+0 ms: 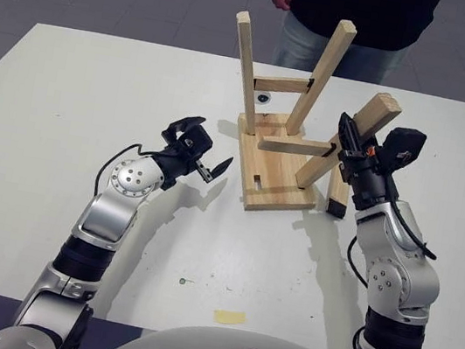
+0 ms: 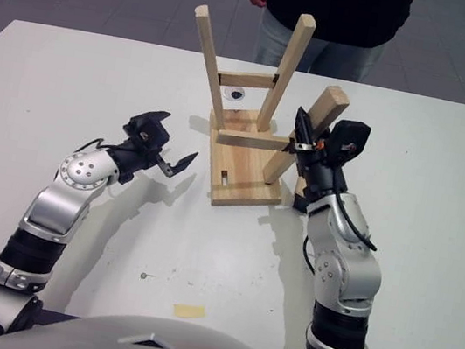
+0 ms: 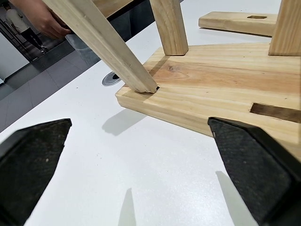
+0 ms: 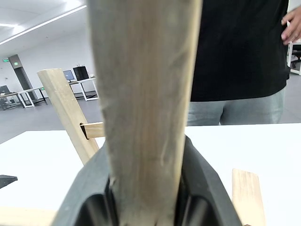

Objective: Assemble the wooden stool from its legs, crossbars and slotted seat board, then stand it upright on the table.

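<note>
Gripping tilted leg [image 1: 377, 113] mid-length in clenched right gripper [image 1: 349, 149]; long axis leaning up and toward robot's right, foot down at near right corner of upturned seat board [image 1: 278, 192] on table [image 1: 65, 113], seating there unclear. Holding left gripper [image 1: 213, 145] released, spread wide, just beside board's left edge near empty slot [image 3: 275, 109]. Likely needs letting go of leg, right arm nearer
</note>
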### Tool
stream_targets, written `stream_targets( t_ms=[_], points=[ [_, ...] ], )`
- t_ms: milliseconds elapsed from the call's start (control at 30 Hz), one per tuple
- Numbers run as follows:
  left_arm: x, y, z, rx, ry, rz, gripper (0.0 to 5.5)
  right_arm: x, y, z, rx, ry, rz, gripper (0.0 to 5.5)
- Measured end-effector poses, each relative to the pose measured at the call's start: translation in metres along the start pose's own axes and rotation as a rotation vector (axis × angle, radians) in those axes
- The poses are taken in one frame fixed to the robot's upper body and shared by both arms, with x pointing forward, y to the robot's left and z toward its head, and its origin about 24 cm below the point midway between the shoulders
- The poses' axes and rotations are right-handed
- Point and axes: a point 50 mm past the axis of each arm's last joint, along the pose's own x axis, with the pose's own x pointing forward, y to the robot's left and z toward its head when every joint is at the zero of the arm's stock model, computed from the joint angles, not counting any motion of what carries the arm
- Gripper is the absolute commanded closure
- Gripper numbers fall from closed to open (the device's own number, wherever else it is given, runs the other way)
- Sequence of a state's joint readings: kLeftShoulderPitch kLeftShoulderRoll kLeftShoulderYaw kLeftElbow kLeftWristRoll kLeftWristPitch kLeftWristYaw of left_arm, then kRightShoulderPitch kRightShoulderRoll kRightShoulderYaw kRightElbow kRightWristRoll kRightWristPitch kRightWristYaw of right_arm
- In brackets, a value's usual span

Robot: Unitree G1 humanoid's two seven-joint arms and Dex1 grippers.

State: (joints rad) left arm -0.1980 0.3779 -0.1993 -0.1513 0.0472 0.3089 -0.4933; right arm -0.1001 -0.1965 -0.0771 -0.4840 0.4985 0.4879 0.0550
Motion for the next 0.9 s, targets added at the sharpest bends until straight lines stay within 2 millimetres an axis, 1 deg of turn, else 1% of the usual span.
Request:
stream_targets(
  t_ms=[33,67,100,133,267,333,367,400,500,600,700,733,767,833,867,900],
  points=[
    [0.000,0.000,-0.001,0.000,0.003,0.000,0.10,0.000,0.002,0.001,0.003,0.001,-0.001,4.08],
    [0.000,0.001,-0.001,0.001,0.006,0.000,0.10,0.001,0.004,0.004,0.014,-0.007,0.003,3.84],
    [0.000,0.001,-0.002,0.002,0.007,-0.002,0.10,0.001,0.007,0.010,0.019,-0.033,0.007,3.74],
    [0.001,0.002,-0.002,0.005,0.007,-0.005,0.10,0.002,0.009,0.016,0.019,-0.056,0.010,3.51],
    [0.004,0.011,0.010,0.025,-0.036,0.012,0.10,0.004,0.014,0.047,0.025,-0.166,0.005,2.91],
    [0.004,0.012,0.011,0.021,-0.042,0.016,0.10,0.006,0.016,0.063,0.028,-0.220,0.006,2.62],
    [0.004,0.012,0.011,0.018,-0.043,0.016,0.10,0.008,0.017,0.074,0.034,-0.256,0.005,2.48],
    [0.005,0.012,0.011,0.015,-0.043,0.016,0.10,0.009,0.019,0.089,0.030,-0.309,0.009,2.31],
    [0.005,0.013,0.011,0.009,-0.046,0.027,0.10,0.011,0.021,0.121,0.049,-0.418,0.015,1.91],
    [0.003,0.014,0.010,0.001,-0.045,0.050,0.10,0.012,0.022,0.156,0.064,-0.528,0.026,1.41],
    [0.001,0.012,0.006,-0.012,-0.032,0.053,0.10,0.010,0.020,0.182,0.077,-0.607,0.029,0.96],
    [0.001,0.012,0.005,-0.014,-0.029,0.054,0.10,0.008,0.016,0.189,0.076,-0.632,0.009,0.79],
    [0.000,0.013,0.005,-0.016,-0.026,0.060,0.10,0.007,0.010,0.193,0.062,-0.640,-0.020,0.63],
    [0.000,0.014,0.005,-0.017,-0.026,0.067,0.10,0.006,-0.004,0.190,0.029,-0.621,-0.112,0.29],
    [0.000,0.014,0.005,-0.017,-0.026,0.071,0.10,0.006,-0.017,0.178,0.004,-0.566,-0.198,0.16],
    [0.000,0.015,0.005,-0.018,-0.025,0.074,0.10,0.007,-0.032,0.161,-0.011,-0.483,-0.282,0.12]
  ],
)
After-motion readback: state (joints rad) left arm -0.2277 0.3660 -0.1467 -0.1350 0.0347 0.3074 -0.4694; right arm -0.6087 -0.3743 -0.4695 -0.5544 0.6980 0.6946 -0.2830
